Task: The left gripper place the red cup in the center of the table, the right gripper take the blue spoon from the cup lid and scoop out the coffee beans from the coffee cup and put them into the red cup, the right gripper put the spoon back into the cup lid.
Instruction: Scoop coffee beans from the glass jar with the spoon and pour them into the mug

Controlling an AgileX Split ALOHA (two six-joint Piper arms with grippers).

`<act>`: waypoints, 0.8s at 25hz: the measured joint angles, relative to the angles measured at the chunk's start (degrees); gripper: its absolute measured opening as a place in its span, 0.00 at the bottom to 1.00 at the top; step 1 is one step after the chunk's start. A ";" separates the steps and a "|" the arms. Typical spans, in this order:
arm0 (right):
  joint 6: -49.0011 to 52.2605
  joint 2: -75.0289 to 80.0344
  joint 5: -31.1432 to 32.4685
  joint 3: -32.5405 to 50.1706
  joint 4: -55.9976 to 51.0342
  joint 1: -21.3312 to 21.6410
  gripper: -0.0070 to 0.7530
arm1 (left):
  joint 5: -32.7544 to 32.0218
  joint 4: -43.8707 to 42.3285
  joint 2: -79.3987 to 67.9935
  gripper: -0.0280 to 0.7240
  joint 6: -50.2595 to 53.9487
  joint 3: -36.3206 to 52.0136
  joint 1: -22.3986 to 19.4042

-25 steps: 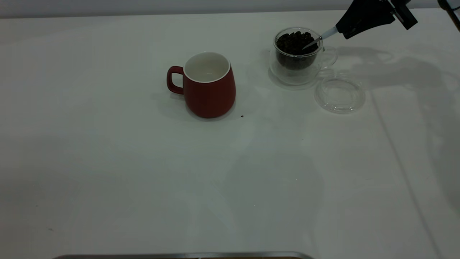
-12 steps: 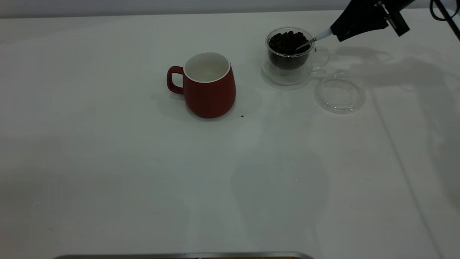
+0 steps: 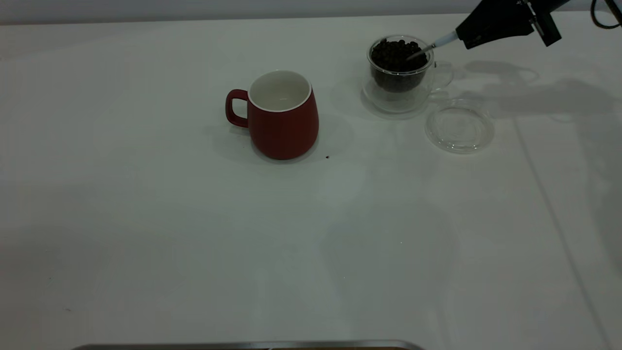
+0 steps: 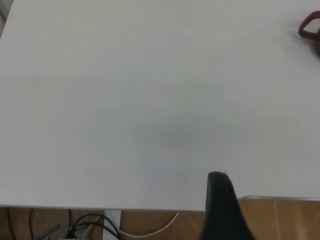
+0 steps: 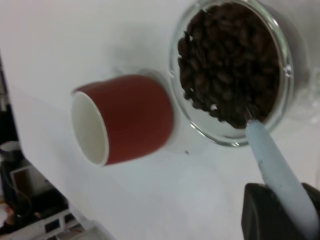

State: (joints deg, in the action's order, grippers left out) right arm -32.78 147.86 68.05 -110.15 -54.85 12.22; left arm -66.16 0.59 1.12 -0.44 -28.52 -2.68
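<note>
The red cup point(image 3: 282, 114) stands upright and empty near the middle of the white table point(image 3: 146, 218), handle to the left. It also shows in the right wrist view point(image 5: 125, 120), and its handle shows at the edge of the left wrist view point(image 4: 309, 27). The clear coffee cup point(image 3: 399, 78) holds coffee beans point(image 3: 398, 52) at the back right. My right gripper point(image 3: 465, 35) is shut on the pale blue handle of the blue spoon point(image 3: 440, 43); the spoon's bowl is dug into the beans point(image 5: 230, 60). The cup lid point(image 3: 459, 127) lies empty beside the coffee cup. My left gripper point(image 4: 222, 195) hangs over the table's edge, far from the cups.
A single loose bean point(image 3: 327, 157) lies on the table just right of the red cup. A metal edge point(image 3: 248, 345) runs along the table's near side. Cables and floor show beyond the table edge in the left wrist view point(image 4: 90, 225).
The coffee cup slid left, then back right, with the spoon's bowl in the beans. My right gripper moved with it and ended close to where it began, at the same height.
</note>
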 joint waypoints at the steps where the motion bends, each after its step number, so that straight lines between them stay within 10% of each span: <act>1: -0.30 0.15 0.00 0.00 -0.49 0.13 0.16 | 0.00 0.00 0.00 0.75 0.00 0.00 0.00; 20: -2.64 0.33 0.00 0.26 -3.65 1.88 0.16 | 0.00 0.00 0.00 0.75 0.06 0.00 0.00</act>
State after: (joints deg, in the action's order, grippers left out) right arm -35.42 148.18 68.05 -109.90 -58.50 14.10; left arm -66.16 0.59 1.12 -0.38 -28.52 -2.68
